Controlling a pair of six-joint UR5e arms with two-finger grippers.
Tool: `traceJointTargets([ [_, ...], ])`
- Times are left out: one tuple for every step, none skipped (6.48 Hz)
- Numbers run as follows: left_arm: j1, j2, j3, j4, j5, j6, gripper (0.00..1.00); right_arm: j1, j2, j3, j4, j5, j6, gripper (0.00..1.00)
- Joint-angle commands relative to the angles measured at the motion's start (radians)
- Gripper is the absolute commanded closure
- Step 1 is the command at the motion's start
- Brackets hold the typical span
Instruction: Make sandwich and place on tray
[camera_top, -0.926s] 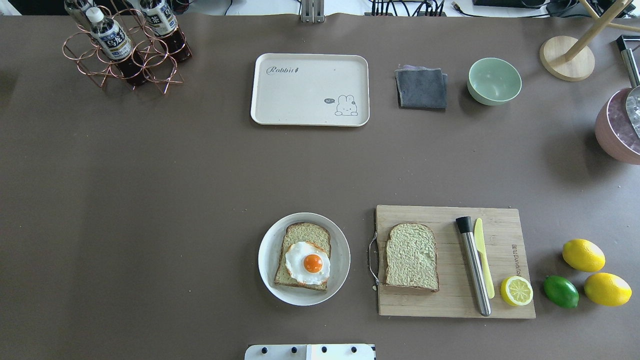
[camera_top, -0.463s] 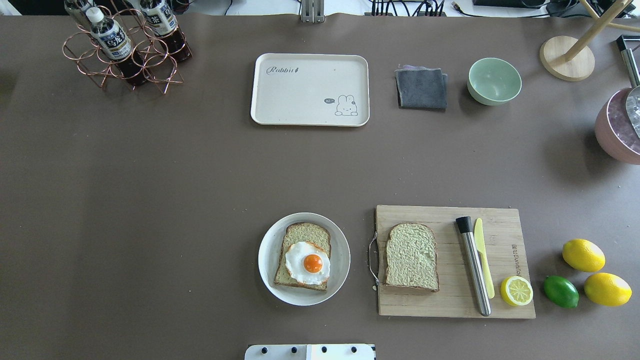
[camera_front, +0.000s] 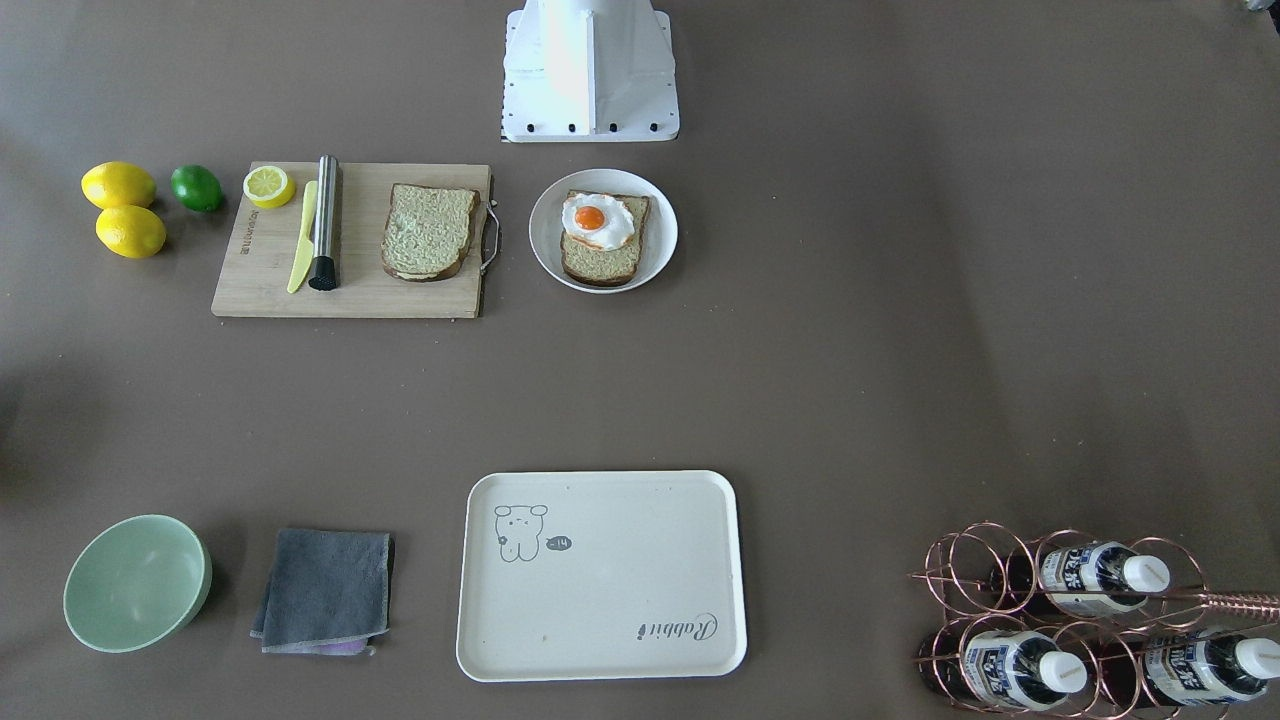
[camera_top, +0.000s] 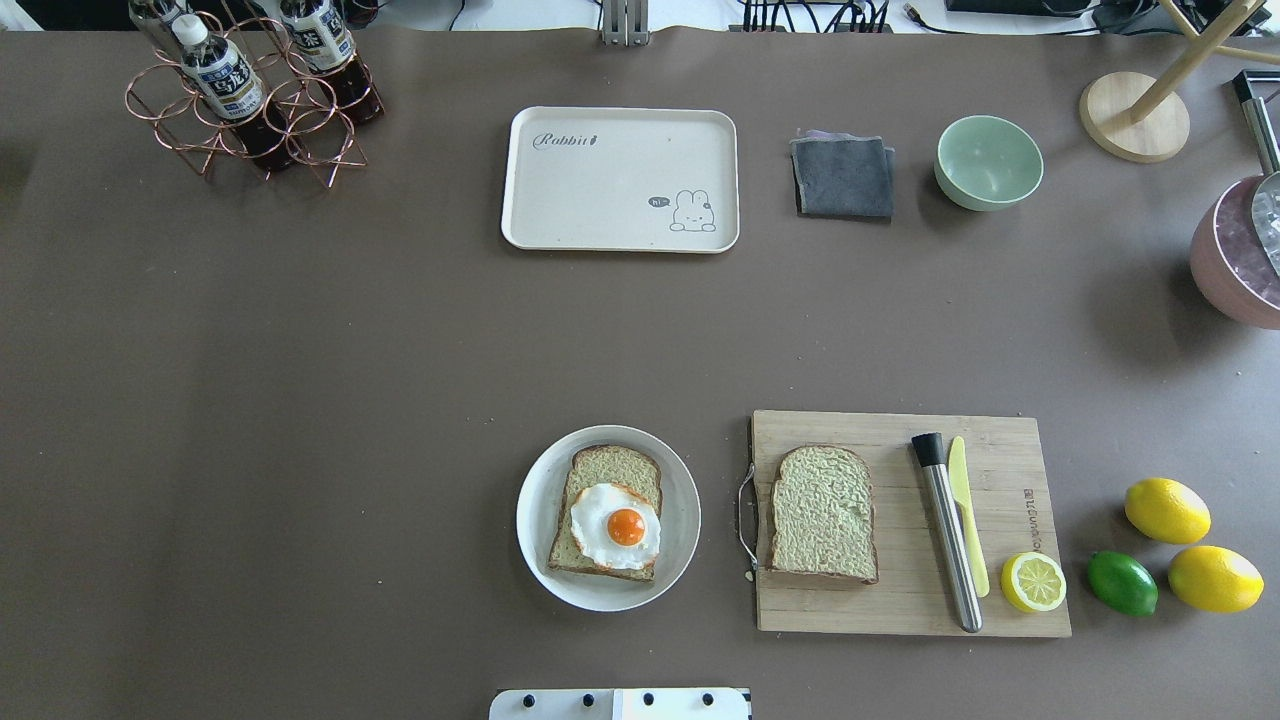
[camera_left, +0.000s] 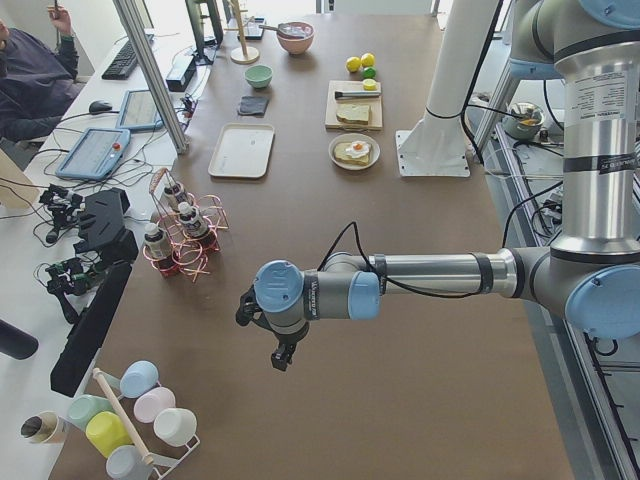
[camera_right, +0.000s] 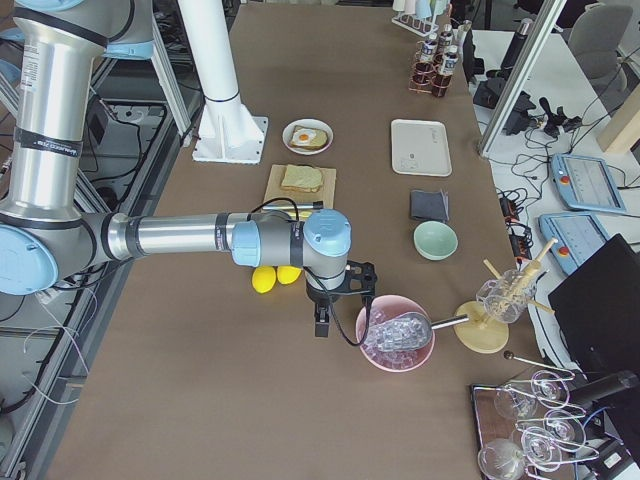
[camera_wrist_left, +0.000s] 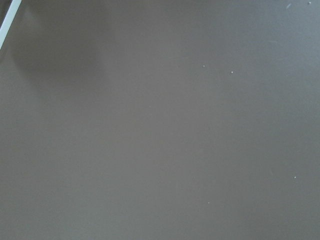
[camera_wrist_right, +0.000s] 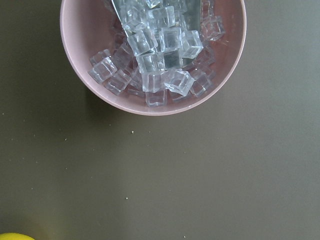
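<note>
One bread slice (camera_top: 612, 468) lies on a white round dish (camera_top: 532, 520) with a fried egg (camera_top: 616, 525) on top. The second bread slice (camera_top: 823, 513) lies on a bamboo cutting board (camera_top: 900, 605) to the dish's right. The cream tray (camera_top: 620, 178) sits bare at the far middle of the table. My left gripper (camera_left: 282, 358) hangs over bare table far from the food, seen only in the exterior left view. My right gripper (camera_right: 322, 322) hangs beside a pink ice bowl (camera_right: 395, 335), seen in the exterior right view. I cannot tell whether either is open or shut.
On the board lie a steel muddler (camera_top: 948, 530), a yellow knife (camera_top: 966, 515) and a lemon half (camera_top: 1033, 581). Two lemons (camera_top: 1167, 510) and a lime (camera_top: 1122, 583) lie to its right. A grey cloth (camera_top: 843, 177), a green bowl (camera_top: 989, 162) and a bottle rack (camera_top: 250, 90) stand along the far side.
</note>
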Motion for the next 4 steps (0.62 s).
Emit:
traceJointTargets([
  [0.069,-0.005,-0.072,0.0,-0.009,-0.146,0.02,0.0,0.0,0.0,-0.001,0.0,0.0,0.0],
  [0.108,-0.034,-0.093,0.0,-0.011,-0.218,0.02,0.0,0.0,0.002,0.001,0.0,0.0,0.0],
  [0.158,-0.052,-0.13,-0.001,-0.014,-0.302,0.02,0.0,0.0,0.002,0.001,0.0,0.0,0.0],
  [0.212,-0.063,-0.196,-0.001,-0.041,-0.391,0.02,0.0,0.002,0.005,0.001,0.002,-0.003,0.0],
])
